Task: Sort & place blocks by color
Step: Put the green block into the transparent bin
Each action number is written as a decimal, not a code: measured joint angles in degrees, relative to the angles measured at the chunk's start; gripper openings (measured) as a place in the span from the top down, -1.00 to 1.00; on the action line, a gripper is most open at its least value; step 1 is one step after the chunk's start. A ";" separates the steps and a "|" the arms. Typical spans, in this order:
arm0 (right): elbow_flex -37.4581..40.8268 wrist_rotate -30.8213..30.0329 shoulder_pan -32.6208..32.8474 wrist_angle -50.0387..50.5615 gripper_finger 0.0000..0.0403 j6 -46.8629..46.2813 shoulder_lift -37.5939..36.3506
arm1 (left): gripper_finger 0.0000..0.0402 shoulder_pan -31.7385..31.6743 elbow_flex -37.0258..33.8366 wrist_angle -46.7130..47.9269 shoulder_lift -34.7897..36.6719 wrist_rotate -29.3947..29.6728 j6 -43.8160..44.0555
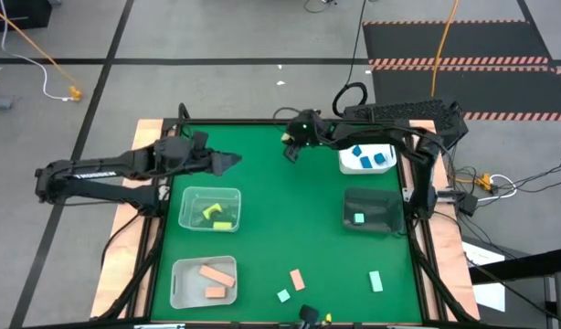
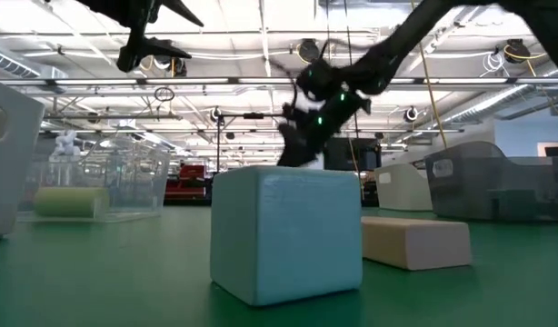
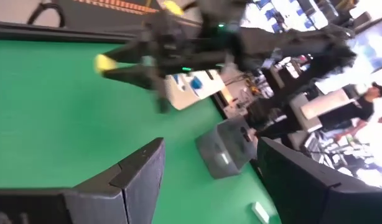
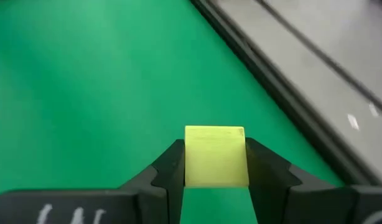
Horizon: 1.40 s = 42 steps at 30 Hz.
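My right gripper (image 1: 290, 148) hangs over the far middle of the green table (image 1: 280, 219), shut on a yellow cube block (image 4: 216, 155). The left wrist view also shows that cube (image 3: 106, 61). Out over the table's left part, my left gripper (image 3: 209, 180) is open with nothing in it. Loose blocks lie flat near the front edge: a peach-orange bar (image 1: 297, 279), a mint cube (image 1: 283, 295) and a mint bar (image 1: 375, 281). In the low view the mint cube (image 2: 288, 232) and the peach bar (image 2: 415, 241) fill the foreground. My right gripper pinches the yellow cube by two opposite side faces (image 4: 191, 163) between its two fingers. The fingers slant downward, coming from the table's right side. The cube sits level in the hold, lifted clear of the table.
On the left stand a clear tub (image 1: 210, 208) with yellow blocks and a light grey tub (image 1: 204, 281) with peach-orange blocks. On the right are a white tub (image 1: 367, 159) with blue blocks and a dark tub (image 1: 372, 212) with a mint block. Bare green surface lies between them.
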<state>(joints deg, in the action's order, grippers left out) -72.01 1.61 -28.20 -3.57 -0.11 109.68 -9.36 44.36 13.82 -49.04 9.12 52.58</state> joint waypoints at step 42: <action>0.02 -16.51 28.08 -9.10 0.42 22.72 -15.49 | 0.68 2.38 -0.13 -20.85 -16.30 -9.96 -0.33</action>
<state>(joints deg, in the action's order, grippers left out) -71.99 -14.90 -0.12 -12.67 22.61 94.19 -6.98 44.23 -7.03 -65.34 -0.84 52.25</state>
